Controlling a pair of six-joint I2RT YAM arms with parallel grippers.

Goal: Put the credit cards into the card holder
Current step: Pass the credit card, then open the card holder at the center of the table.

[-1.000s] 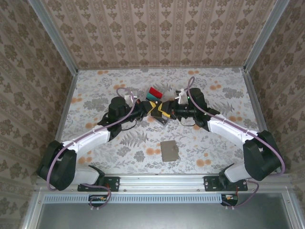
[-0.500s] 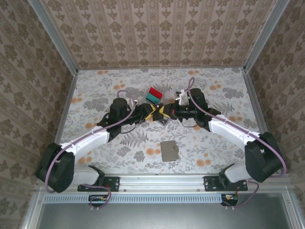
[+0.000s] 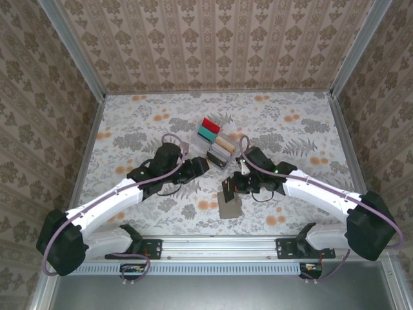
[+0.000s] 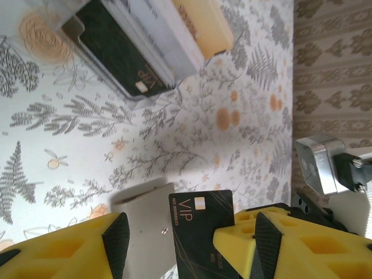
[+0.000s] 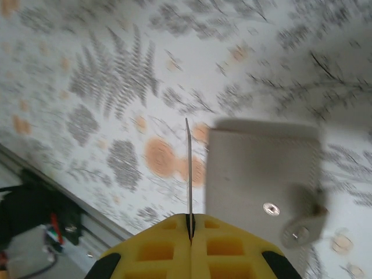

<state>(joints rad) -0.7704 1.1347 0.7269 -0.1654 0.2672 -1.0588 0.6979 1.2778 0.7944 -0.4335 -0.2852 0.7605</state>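
Right gripper (image 5: 190,225) clamped on dark card (image 4: 200,232), just beside card holder (image 5: 261,174); left gripper (image 3: 202,165) apart.

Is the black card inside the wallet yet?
No, the right gripper pinches the black card edge-on beside the card holder, not in it.

Left tool (image 4: 172,241) spread, right tool (image 5: 190,224) clamped.

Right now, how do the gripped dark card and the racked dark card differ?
The gripped card is pinched by the right gripper; the racked card sits in the clear rack. The gripped card is beside the card holder; the racked card lies farther off. Both are dark, with a chip.
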